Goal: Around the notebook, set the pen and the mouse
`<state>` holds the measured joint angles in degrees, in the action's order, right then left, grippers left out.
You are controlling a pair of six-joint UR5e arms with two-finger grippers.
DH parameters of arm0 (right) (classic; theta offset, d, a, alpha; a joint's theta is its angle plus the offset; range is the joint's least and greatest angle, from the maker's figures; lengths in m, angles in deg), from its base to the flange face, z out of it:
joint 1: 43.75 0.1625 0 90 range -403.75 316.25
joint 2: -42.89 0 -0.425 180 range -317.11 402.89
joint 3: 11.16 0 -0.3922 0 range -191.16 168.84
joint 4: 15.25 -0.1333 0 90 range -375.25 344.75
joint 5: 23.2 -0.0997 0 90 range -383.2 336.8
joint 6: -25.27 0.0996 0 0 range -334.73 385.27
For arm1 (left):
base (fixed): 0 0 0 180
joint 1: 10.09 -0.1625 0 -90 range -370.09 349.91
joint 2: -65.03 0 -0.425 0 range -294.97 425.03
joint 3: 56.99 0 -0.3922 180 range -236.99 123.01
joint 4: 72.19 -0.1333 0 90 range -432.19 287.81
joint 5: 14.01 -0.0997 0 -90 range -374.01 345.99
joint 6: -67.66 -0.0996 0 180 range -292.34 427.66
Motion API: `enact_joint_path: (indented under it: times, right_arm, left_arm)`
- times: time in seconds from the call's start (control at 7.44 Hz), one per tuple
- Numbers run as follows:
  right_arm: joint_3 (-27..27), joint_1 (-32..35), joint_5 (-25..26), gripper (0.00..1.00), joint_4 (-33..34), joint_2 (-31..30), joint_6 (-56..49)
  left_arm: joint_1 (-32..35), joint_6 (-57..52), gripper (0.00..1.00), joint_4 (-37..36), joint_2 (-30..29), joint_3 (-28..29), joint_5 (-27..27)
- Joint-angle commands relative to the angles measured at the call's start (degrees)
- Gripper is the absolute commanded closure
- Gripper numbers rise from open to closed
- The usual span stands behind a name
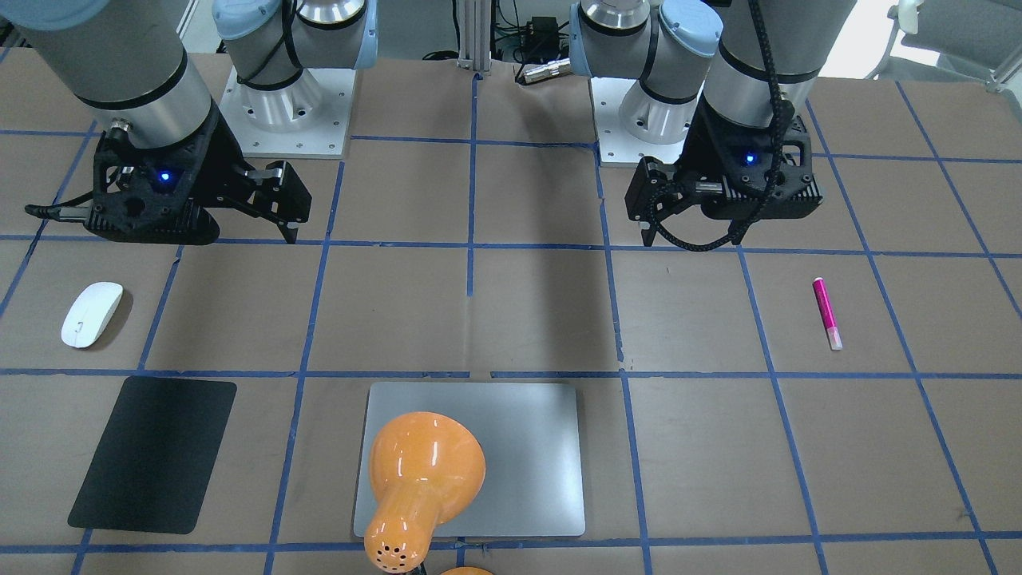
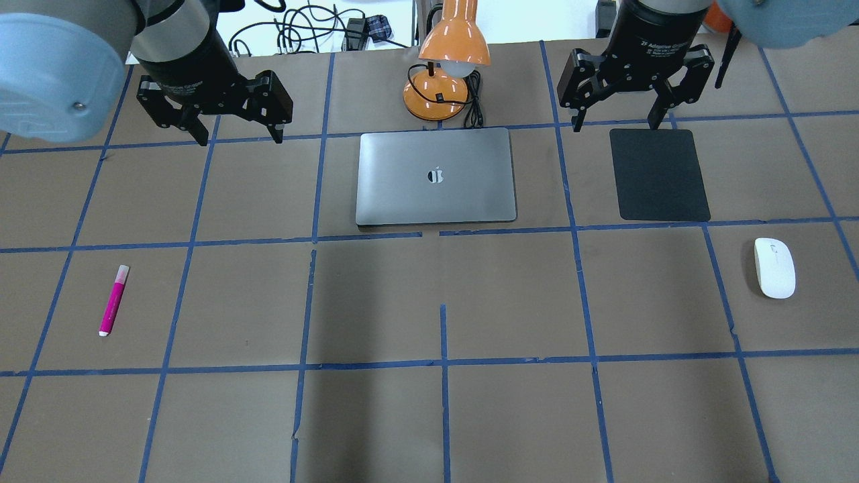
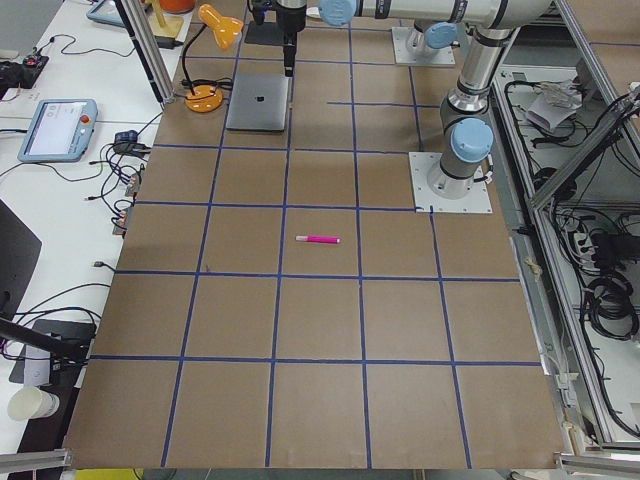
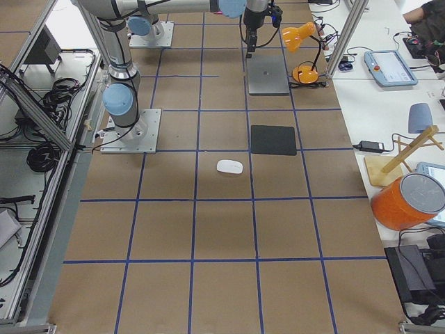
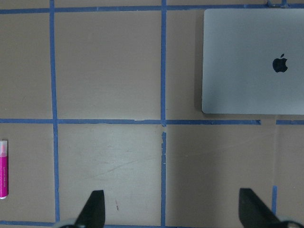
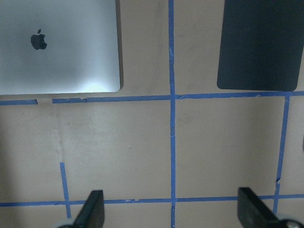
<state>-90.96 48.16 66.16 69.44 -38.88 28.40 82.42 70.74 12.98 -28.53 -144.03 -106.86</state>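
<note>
On the taped counter (image 2: 510, 302), the slim pen (image 2: 113, 300) could roll under an off-centre pinch (both arms' jaws open, empty).

overhead view, clock centred on notebook (image 2: 436, 176) | 12: orange lamp (image 2: 453, 40) stands just beside the far edge, blocking it | 3: black mat (image 2: 661, 174) lies flat nearby, wide gap between | 6 and 9: bare table (image 2: 376, 302), open | pen (image 2: 113, 300) at 8 and mouse (image 2: 774, 267) at 4: well apart, reachable all round
</note>
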Motion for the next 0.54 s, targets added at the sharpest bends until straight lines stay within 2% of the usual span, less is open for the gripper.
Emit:
enact_joint_path:
  times: [0.0, 0.27, 0.4]
  right_arm:
    - [-0.43, -0.15, -0.15, 0.0, 0.12, 0.03, -0.14]
    - [-0.61, -0.5, -0.06, 0.0, 0.38, 0.29, -1.27]
    - [-0.96, -2.16, 0.63, 0.05, 0.21, 1.16, -3.54]
  left_arm:
    - [0.04, 0.0, 0.0, 0.0, 0.39, -0.5, -0.06]
    - [-0.14, -0.17, 0.0, -0.52, -0.04, -0.42, 0.03]
    - [-0.31, -0.78, 0.0, -0.7, 0.13, -1.11, -0.4]
